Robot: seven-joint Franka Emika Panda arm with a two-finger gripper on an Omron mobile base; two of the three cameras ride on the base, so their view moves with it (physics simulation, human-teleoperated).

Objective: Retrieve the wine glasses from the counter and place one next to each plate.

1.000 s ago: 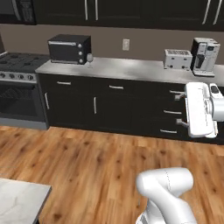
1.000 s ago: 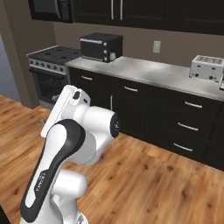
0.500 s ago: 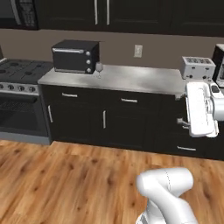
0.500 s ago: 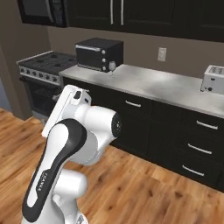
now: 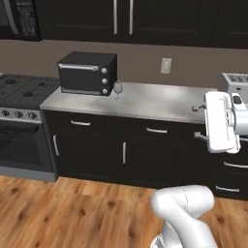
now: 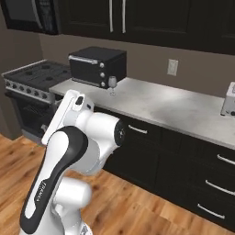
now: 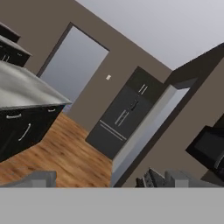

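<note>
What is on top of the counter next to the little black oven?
One wine glass stands upright on the counter, just right of the oven. A toaster sits at the far right, partly hidden behind the robot's arm.

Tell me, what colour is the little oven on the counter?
Black toaster oven, clearest in the left base view.

Your open jaws hang in free air out over the floor, short of the counter [image 5: 145, 104], with nothing between them. Ahead and to their left, the stone top lies bare and wide from the wine glass [image 5: 117, 89] across to the toaster [image 5: 236, 83], so you have room to come in over that stretch. The black toaster oven [image 5: 88, 72] stands just beside the glass on its far-left side, the wall closes in behind, and the upper cabinets [image 5: 145, 19] hang low overhead.
</note>
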